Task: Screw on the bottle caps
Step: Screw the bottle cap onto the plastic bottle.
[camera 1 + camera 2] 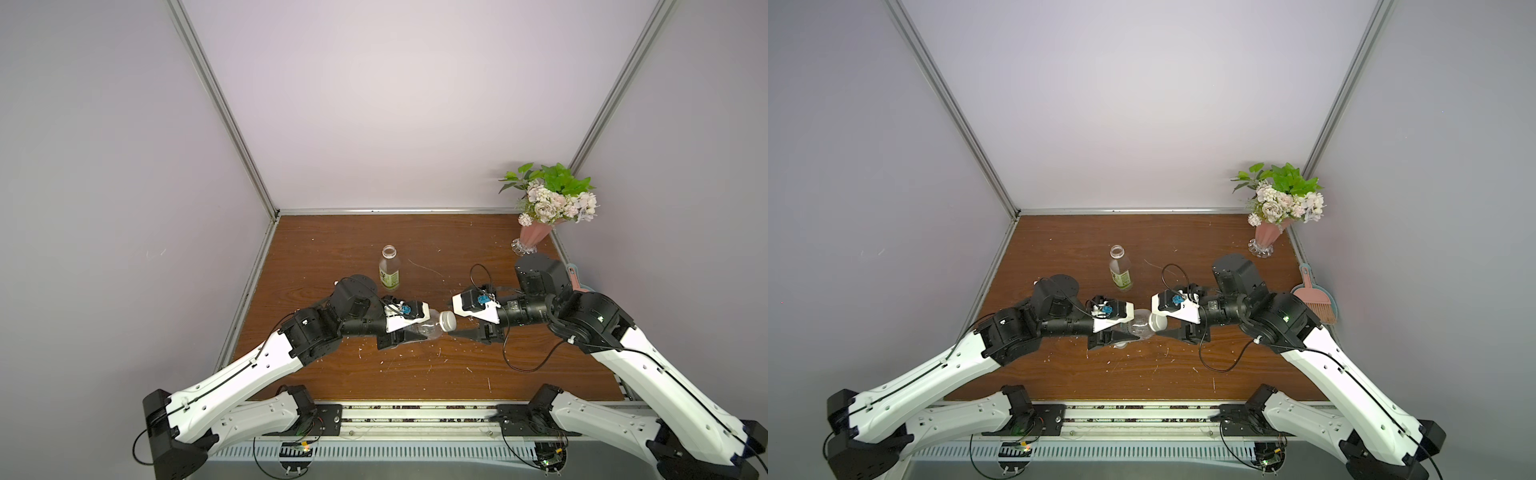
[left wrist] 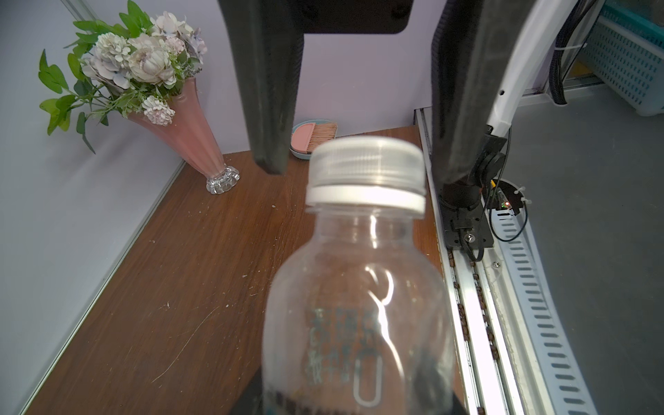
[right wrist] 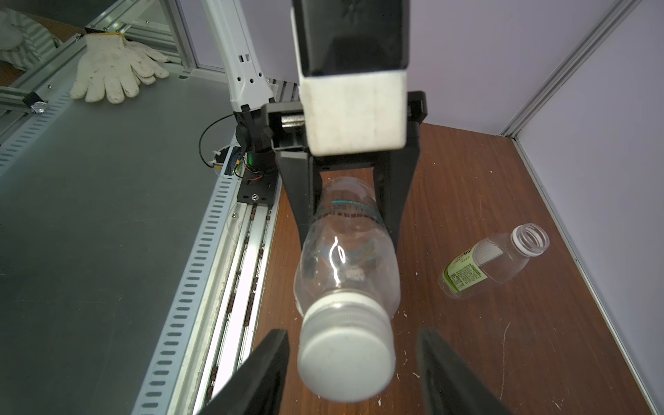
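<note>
Pale lilac wall panels (image 1: 395, 104) close this booth on three sides, joined by aluminium posts (image 1: 222, 104), around a dark wood-grain tabletop (image 1: 332, 249) flecked with white specks (image 1: 359, 353). Right of centre in both top views, a pink vase (image 1: 534, 235) (image 1: 1266, 233) of pale flowers (image 1: 548, 203) stands in the far corner, with a pink brush and dustpan (image 1: 1314, 301) by the right-hand wall. The light is soft and even. A slotted grey cable rail (image 1: 395, 451) runs along the bottom edge.

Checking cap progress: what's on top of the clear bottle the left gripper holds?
A round white plastic screw cap sits on the nearly bare clear plastic bottle; thread engagement is hidden beneath it.
</note>
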